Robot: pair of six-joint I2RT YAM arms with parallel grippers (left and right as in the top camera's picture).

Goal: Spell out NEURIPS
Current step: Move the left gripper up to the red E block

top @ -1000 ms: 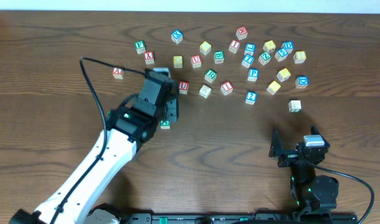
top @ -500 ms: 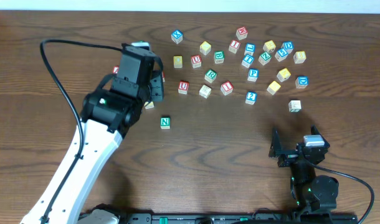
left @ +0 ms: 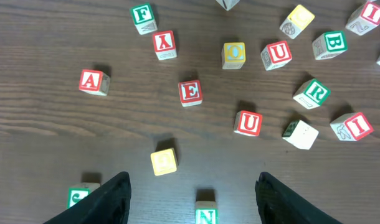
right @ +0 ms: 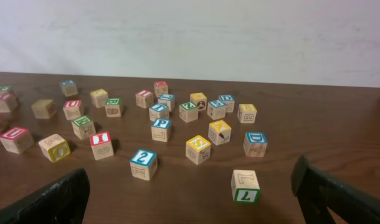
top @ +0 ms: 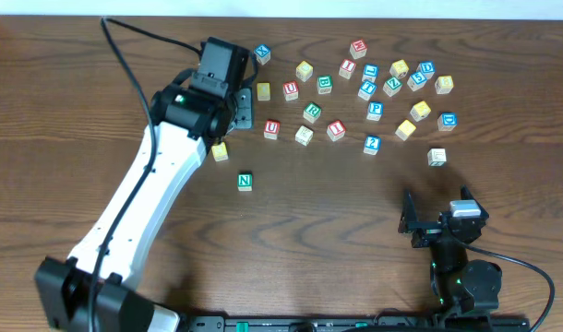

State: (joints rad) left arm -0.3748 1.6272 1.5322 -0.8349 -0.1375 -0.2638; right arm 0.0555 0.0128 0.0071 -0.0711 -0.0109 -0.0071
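**Left gripper open above the scattered cubes, facing the red E**

The left gripper point(left: 191, 186) hangs with its jaws apart and empty. The green N cube point(left: 205, 216) lies back toward the wrist, in line between the two fingers, alone on bare wood, probably placed there as the word's first letter. Straight ahead sits the red E cube point(left: 190, 92), likely the next pick. A yellow-topped cube point(left: 164, 162) lies closer in, and the red U cube point(left: 248, 122) is ahead to the right. The right gripper point(right: 196, 199) rests wide open and empty, with the scatter of cubes point(right: 160, 130) ahead of it.
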